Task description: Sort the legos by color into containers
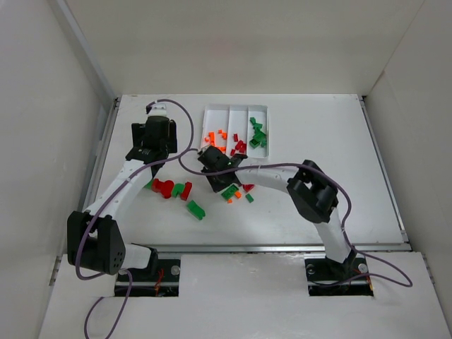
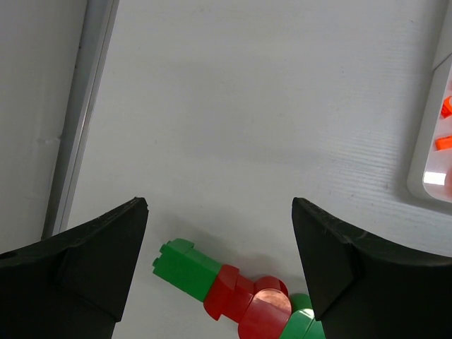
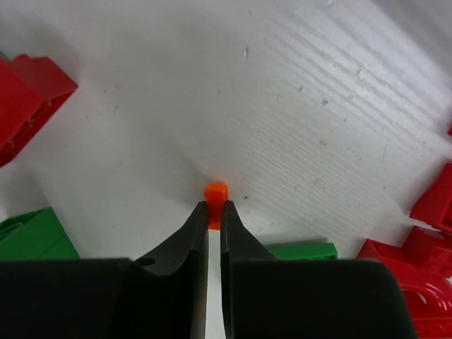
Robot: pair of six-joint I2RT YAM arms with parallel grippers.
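- The white tray [image 1: 236, 113] sits near the far edge of the counter [image 1: 332, 155], about in the middle. It has three long boxes side by side.
- In the tray, orange legos [image 1: 212, 137] lie in the left box. Red legos [image 1: 238, 146] lie in the middle box, and green legos [image 1: 258, 134] lie in the right box.
- The right gripper [image 3: 214, 206] is pinched tight on one tiny orange lego [image 3: 216, 192]. It is low over the counter, just in front of the tray's near edge, toward its left corner.
- A red block [image 3: 28, 99] and a green block [image 3: 32, 236] lie close by on the counter.
- The left gripper [image 2: 219, 205] is wide open and holds nothing. It is on the left side of the counter, beside the tray.
- A green and red clump [image 2: 226, 289] lies on the counter, low between its open fingers.
- Between the tray and the near edge lie a loose green lego [image 1: 195, 210] and a small pile [image 1: 236, 192] of green, orange and red pieces.
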